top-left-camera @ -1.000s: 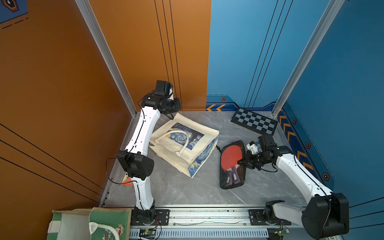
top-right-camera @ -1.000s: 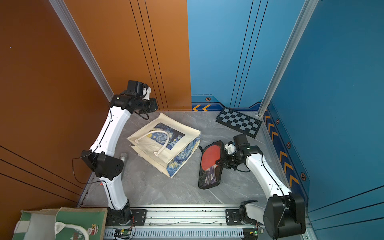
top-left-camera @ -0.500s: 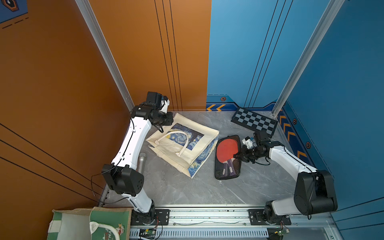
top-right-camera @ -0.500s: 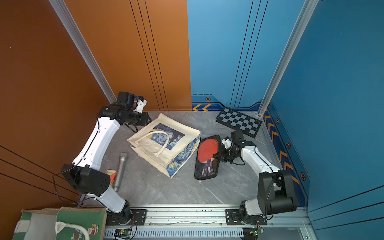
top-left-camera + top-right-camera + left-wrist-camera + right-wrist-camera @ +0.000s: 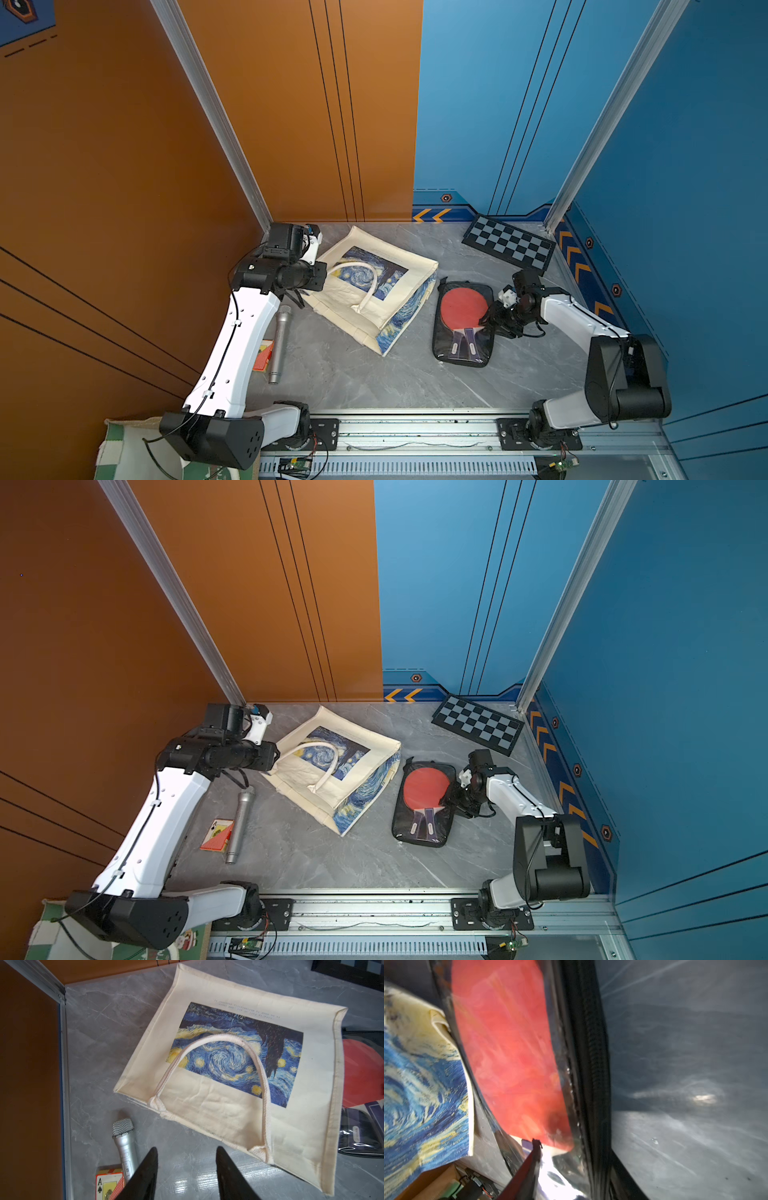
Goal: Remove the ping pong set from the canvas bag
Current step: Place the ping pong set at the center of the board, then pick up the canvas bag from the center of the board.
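Observation:
The cream canvas bag [image 5: 374, 291] [image 5: 332, 771] [image 5: 228, 1105] lies flat on the grey table, painted side up, one handle looped over the print. Right of it, outside the bag, the ping pong set [image 5: 463, 324] [image 5: 424, 804] [image 5: 361, 1076] [image 5: 508, 1053] rests on the table: red paddles in a black zip case. My left gripper [image 5: 298, 301] [image 5: 270, 754] [image 5: 187, 1148] hangs open over bare table by the bag's handle end, holding nothing. My right gripper [image 5: 488, 318] [image 5: 451, 798] [image 5: 575, 1151] is open, its jaws spread either side of the case's zip edge.
A silver microphone [image 5: 280, 340] [image 5: 239, 820] [image 5: 124, 1140] and a card pack [image 5: 216, 833] [image 5: 108, 1184] lie beside the left arm. A chessboard [image 5: 509, 247] [image 5: 478, 729] lies flat at the back right. A green-and-white tote [image 5: 124, 453] sits below the table's front left corner. Walls close three sides.
Both grippers have opened. The left arm came down from above the bag's far side to its handle end. The right arm lowered the case and set it on the table.

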`<state>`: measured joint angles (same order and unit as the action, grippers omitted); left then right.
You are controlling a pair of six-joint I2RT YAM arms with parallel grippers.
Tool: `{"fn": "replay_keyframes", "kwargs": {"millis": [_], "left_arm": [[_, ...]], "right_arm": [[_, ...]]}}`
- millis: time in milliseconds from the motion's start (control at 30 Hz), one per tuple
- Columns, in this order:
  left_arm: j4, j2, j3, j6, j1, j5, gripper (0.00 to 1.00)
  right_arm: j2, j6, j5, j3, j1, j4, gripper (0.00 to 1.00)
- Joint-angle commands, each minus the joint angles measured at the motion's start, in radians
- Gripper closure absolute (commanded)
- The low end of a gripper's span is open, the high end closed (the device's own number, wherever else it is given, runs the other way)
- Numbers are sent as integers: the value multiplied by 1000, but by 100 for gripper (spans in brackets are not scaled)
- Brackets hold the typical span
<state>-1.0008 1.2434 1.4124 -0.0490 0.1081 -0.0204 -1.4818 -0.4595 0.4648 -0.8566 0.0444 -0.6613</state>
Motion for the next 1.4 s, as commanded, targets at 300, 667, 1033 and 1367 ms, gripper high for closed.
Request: {"fn": "replay_keyframes", "kwargs": {"millis": [300, 667, 1033, 1367], "left_arm": [[-13, -50, -127, 31, -61, 84, 53], [-12, 2, -154, 103, -106, 103, 49], [-5, 116, -172, 125, -215, -32, 48], [25, 121, -192, 109, -243, -56, 47]], "right_arm": [[175, 80, -336, -117, 158, -109, 32], [41, 332, -1100, -503, 1049, -132, 18], [-363, 609, -1228, -880, 1282, -103, 17], [-558, 628, -1160, -1028, 1237, -141, 14]]}}
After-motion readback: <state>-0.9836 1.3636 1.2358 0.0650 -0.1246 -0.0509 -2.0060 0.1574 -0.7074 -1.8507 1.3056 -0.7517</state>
